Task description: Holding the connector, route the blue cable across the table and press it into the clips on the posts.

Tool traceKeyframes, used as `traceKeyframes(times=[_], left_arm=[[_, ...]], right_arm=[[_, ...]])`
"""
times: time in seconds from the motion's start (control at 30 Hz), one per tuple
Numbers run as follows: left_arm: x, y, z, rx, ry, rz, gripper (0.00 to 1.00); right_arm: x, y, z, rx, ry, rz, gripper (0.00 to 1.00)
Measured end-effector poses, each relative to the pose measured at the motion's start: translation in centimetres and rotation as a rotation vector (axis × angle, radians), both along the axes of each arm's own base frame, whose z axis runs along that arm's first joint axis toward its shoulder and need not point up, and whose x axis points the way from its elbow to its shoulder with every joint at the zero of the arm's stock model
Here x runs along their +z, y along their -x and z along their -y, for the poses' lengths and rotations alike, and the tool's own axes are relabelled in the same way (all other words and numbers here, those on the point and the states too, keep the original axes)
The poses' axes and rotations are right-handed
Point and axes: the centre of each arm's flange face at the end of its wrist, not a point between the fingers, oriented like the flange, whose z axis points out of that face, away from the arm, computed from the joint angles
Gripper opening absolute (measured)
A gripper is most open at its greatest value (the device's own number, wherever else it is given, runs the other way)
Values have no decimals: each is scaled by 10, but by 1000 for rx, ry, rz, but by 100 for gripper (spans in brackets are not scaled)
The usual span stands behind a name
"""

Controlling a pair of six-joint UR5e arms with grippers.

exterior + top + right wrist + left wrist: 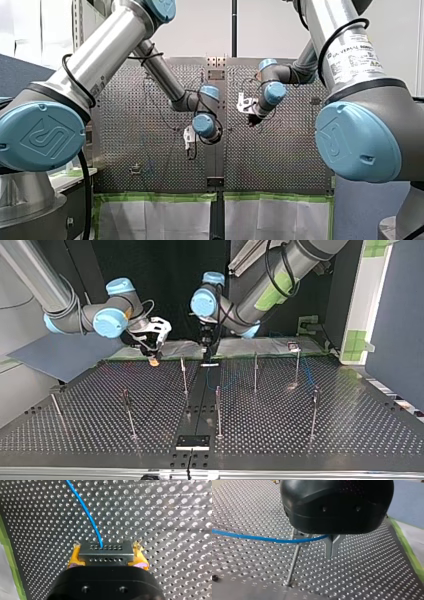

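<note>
Right wrist view: my right tool point(106, 552) is clamped on the connector point(106, 547), a small grey metal block with two rows of tiny holes. One yellow pad point(74, 556) presses against each of its ends. The blue cable point(86, 512), thin and smooth, leaves the block's upper row of holes. It curves away ahead of the tool over the tabletop point(170, 517), a dull metal sheet punched all over with round holes. A strip of green tape point(6, 555) runs along the sheet's edge beside the tool.

In the left wrist view the cable crosses under my left tool point(332, 551), whose body is a rounded, glossy black shell. Whether this tool is apart or together I cannot tell. The cable lies at the top of a post point(293, 565), a thin steel rod standing in the sheet just under the tool.

In the top view my right tool hangs over the tabletop's far edge at the left, with the connector in it. My left tool is near the middle seam, close to the right one but apart from it. More thin upright posts point(218, 410) stand scattered across the sheet, and a flat black plate point(192, 441) lies at its near edge.
</note>
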Motion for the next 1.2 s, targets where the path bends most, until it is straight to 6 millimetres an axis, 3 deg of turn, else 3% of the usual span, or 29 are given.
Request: traceKeyframes(times=[0.2,0.63,1.0,1.2], left_arm=[[-9,4,-4,-2,21,7,0],[7,-14,3,-22,66,45,0],[-7,-38,6,-15,55,23,0],[7,-60,10,-4,71,48,0]], right_arm=[[-17,6,-3,-5,-3,1,0],[-52,16,10,-14,-22,2,0],[-49,19,24,16,-2,48,0],[-47,23,33,14,25,73,0]])
